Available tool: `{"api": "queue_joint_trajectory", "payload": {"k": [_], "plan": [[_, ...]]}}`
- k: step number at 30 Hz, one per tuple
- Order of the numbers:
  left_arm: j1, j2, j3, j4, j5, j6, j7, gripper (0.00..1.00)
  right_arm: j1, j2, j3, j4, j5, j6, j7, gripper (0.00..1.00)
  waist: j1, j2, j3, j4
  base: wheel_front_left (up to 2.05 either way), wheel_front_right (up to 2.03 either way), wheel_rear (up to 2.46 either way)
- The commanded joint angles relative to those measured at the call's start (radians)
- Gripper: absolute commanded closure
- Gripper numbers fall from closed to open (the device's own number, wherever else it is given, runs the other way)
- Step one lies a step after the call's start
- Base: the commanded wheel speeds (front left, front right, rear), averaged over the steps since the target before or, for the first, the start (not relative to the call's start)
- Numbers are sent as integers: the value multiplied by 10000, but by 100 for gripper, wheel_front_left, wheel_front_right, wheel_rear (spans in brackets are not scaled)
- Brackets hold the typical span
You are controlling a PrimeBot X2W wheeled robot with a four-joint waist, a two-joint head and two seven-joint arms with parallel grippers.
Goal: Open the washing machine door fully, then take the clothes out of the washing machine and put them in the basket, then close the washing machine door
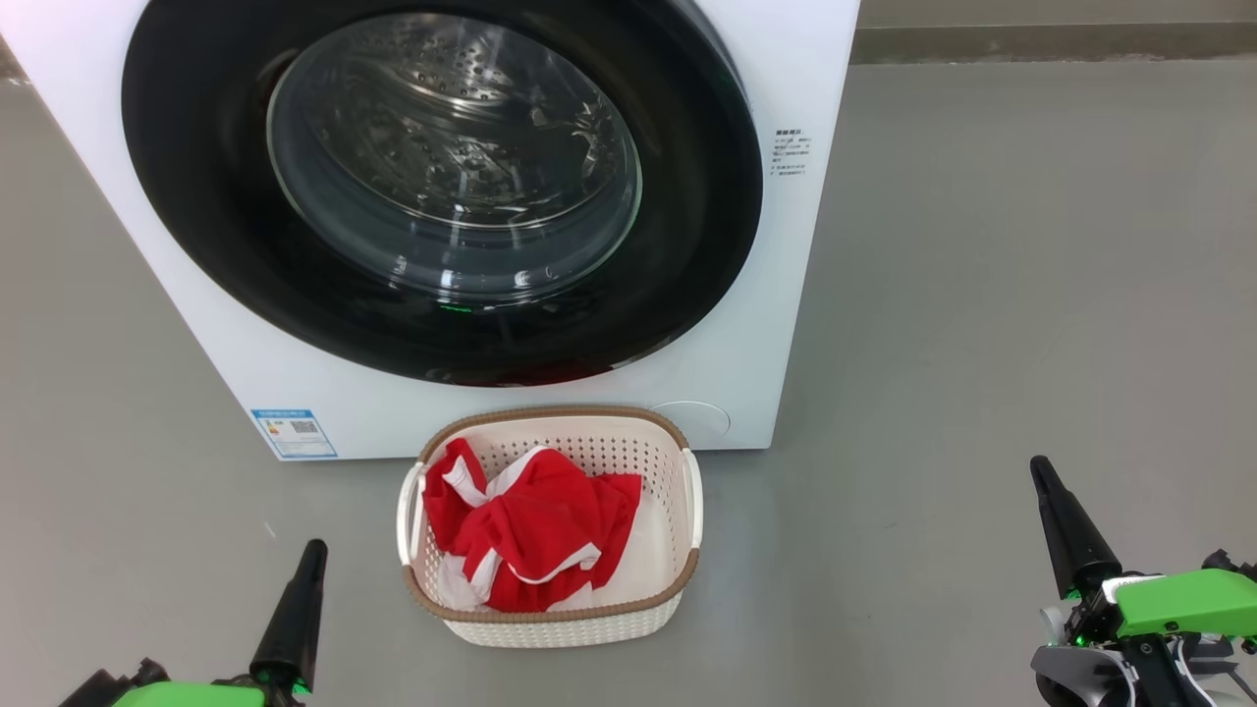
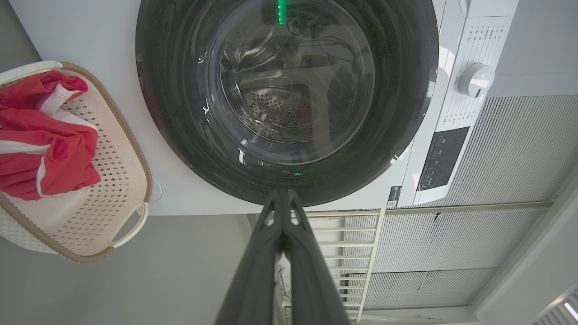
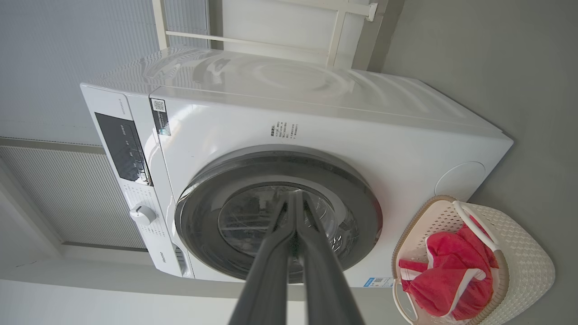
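The white washing machine [image 1: 746,324] stands in front of me with its round black door [image 1: 196,245] closed flat against the front; the steel drum shows through the glass window [image 1: 452,157]. On the floor just below it sits the cream basket [image 1: 687,579], and the red clothes [image 1: 535,535] with white trim lie heaped inside. My left gripper [image 1: 312,552] is at the lower left, shut and empty, left of the basket. At the lower right, well away from the basket, my right gripper [image 1: 1039,469] is also shut and empty. In the wrist views each pair of fingers [image 2: 282,212] [image 3: 293,212] is pressed together.
Grey floor [image 1: 982,295] stretches to the right of the machine. A blue sticker [image 1: 293,433] marks the machine's lower left corner. The control panel and white dial [image 2: 476,79] sit along the top front. A white rack [image 2: 352,243] and ribbed wall panels stand behind.
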Motion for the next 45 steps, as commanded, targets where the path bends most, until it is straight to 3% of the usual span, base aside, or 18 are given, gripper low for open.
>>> {"api": "queue_joint_trajectory", "payload": {"k": [1, 45], "plan": [[-397, 126, 363, -207, -73, -71, 42, 100, -427, -131, 144, -247, 6, -7, 48, 100, -1, -1, 0, 0, 0, 0, 0], [-400, 107, 391, -207, -50, -71, 64, 100, -431, -106, 108, -245, -25, -7, 77, 100, -1, -1, 0, 0, 0, 0, 0]]}}
